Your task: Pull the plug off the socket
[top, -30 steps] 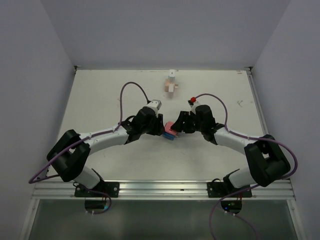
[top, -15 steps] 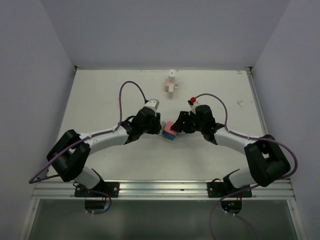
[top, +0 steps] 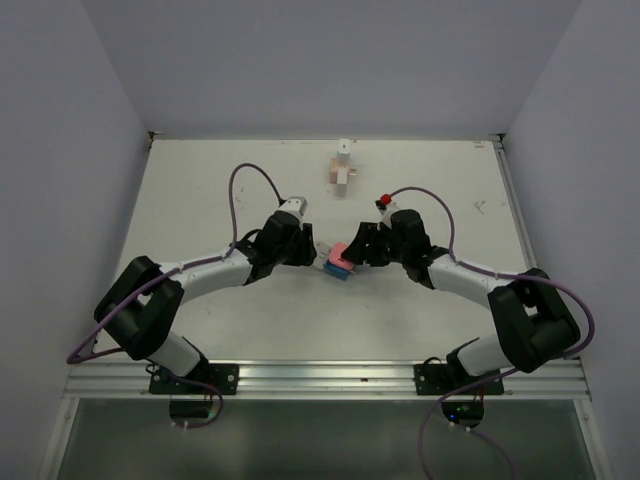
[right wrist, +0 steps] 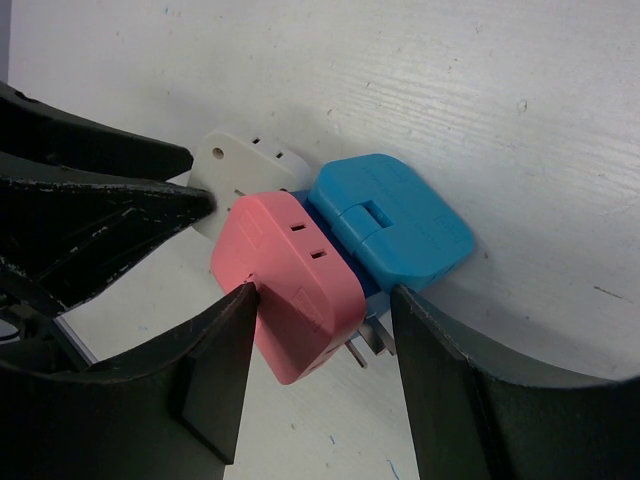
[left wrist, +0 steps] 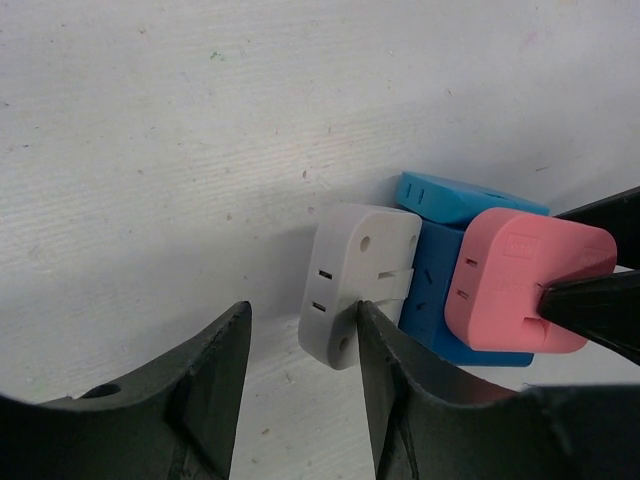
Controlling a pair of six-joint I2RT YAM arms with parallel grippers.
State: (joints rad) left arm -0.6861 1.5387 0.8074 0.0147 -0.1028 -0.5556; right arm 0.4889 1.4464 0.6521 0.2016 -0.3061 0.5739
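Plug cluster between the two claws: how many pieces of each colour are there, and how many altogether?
white plug: 1
pink plug: 1
light blue plug: 1
darker blue block: 1
Total: 4

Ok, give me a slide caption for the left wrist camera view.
Open left gripper at the white plug on the blue socket, right gripper clamping the pink plug.

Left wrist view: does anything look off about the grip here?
Yes. The white plug sits off-centre against one of the left fingers, not between them. The right fingers pinch the pink plug.
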